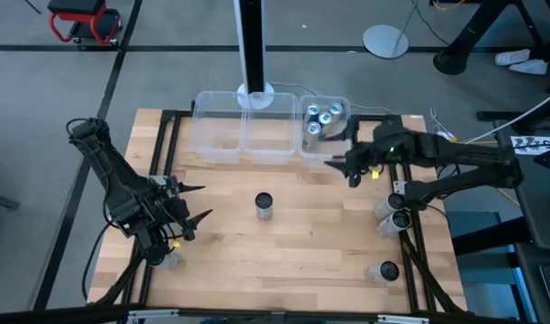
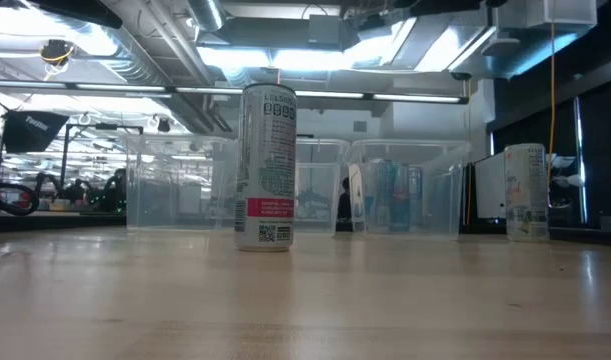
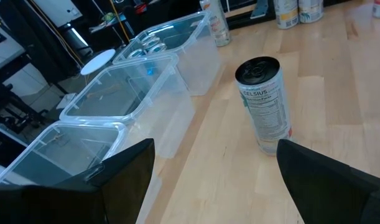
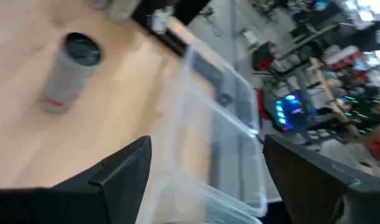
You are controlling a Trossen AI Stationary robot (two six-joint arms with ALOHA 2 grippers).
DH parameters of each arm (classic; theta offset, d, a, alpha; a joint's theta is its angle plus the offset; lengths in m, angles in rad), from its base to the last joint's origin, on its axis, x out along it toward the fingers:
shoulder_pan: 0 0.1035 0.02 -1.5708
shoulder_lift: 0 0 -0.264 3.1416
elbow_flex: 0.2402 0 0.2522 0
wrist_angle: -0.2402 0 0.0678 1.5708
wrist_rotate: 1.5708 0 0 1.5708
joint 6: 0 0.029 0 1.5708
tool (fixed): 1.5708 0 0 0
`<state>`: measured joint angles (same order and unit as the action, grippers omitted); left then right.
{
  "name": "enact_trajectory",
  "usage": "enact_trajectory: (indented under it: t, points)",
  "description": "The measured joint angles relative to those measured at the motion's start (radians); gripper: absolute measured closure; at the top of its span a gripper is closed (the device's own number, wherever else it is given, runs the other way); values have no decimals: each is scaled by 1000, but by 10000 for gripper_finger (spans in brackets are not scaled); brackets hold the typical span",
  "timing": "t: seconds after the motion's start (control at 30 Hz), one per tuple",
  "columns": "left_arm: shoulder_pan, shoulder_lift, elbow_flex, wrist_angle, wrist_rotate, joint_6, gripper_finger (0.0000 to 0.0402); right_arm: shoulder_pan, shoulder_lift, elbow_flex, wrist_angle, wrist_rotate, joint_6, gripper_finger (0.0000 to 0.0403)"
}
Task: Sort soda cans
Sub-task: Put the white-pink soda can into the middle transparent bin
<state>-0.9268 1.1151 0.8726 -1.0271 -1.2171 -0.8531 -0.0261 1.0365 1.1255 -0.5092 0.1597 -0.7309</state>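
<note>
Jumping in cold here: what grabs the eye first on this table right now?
A lone dark-topped can stands upright mid-table, in front of three clear bins along the far edge; only the rightmost bin holds teal-topped cans. The right gripper hovers open by that bin, the left gripper waits open at the left, and more cans stand along the right edge.

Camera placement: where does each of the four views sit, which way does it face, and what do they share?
High view: overhead, straight down; both arms, left gripper, right gripper.
Low view: table height, looking at the bins; left gripper's fingers at the top edge.
Left wrist view: past open fingers toward the dark-topped can.
Right wrist view: past open fingers over a bin rim.
Shared: the dark-topped can shows in all four.
</note>
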Motion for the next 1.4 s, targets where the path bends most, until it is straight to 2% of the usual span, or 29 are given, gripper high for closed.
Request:
enact_trajectory:
  t: [0.4, 0.53, 0.7, 0.93, 1.07, 1.27, 1.4]
  points:
    - [0, 0, 0, 0, -3, -3, 75, 253, 151, 21, -28, 98, 44, 95]
    - [0, 0, 0, 0, -3, -8, 75, 323, 189, 121, -87, 163, 46, 95]
    - [0, 0, 0, 3, -3, -12, 75, 411, 251, 266, -256, 273, 65, 95]
    - [0, 0, 0, 23, -3, -8, 75, 507, 325, 347, -406, 309, 200, 95]
    - [0, 0, 0, 23, -3, -10, 75, 566, 342, 350, -470, 255, 350, 95]
    - [0, 0, 0, 23, -3, -11, 75, 661, 344, 349, -605, 145, 764, 95]
    - [0, 0, 0, 23, -3, -12, 75, 736, 344, 349, -671, 111, 1024, 95]
